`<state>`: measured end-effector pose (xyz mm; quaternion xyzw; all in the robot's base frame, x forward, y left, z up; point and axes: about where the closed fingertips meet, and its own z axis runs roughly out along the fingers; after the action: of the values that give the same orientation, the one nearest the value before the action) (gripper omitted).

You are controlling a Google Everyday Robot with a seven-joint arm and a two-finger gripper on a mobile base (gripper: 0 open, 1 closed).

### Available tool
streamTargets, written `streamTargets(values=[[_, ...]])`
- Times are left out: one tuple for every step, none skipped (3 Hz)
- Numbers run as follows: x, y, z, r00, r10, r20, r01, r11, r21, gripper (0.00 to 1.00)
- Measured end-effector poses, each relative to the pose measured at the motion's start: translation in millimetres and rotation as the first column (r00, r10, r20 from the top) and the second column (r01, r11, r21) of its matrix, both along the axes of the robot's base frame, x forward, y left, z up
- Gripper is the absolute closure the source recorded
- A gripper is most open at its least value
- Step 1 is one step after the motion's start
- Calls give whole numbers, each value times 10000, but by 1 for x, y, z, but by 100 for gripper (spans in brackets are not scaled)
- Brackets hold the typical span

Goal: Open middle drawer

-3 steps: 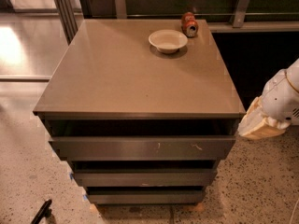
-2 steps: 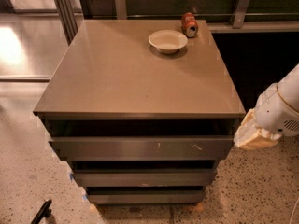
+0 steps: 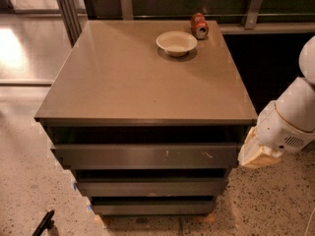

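Note:
The grey-brown cabinet (image 3: 147,73) has three stacked drawer fronts. The middle drawer (image 3: 150,187) is the wide, plain, shallow front, set back under the taller top front with white scratches (image 3: 147,156). A dark gap runs above it. The shortest front (image 3: 152,208) is at the bottom. My white arm (image 3: 290,122) comes in from the right. Its gripper (image 3: 253,154), a beige-covered end, hangs beside the cabinet's right front corner at the height of the top front, apart from the middle drawer.
A cream bowl (image 3: 176,43) and a red can (image 3: 199,25) lying on its side sit at the back of the cabinet top. A black object (image 3: 44,223) lies on the speckled floor at the lower left. A railing and dark wall stand behind.
My arm and gripper have moved a little down and left, closer to the cabinet's right front corner. The drawers have not moved.

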<state>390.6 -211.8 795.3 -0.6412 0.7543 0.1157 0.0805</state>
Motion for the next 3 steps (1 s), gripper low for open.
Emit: streamTargets(values=[[4,11,-19,9999,-71,-126,77,9989,470,100],[15,25,-49,9990,-138,-420,175,9959,887,100],[19,27,-54,9989,-192,-435,236,9946,1013,100]])
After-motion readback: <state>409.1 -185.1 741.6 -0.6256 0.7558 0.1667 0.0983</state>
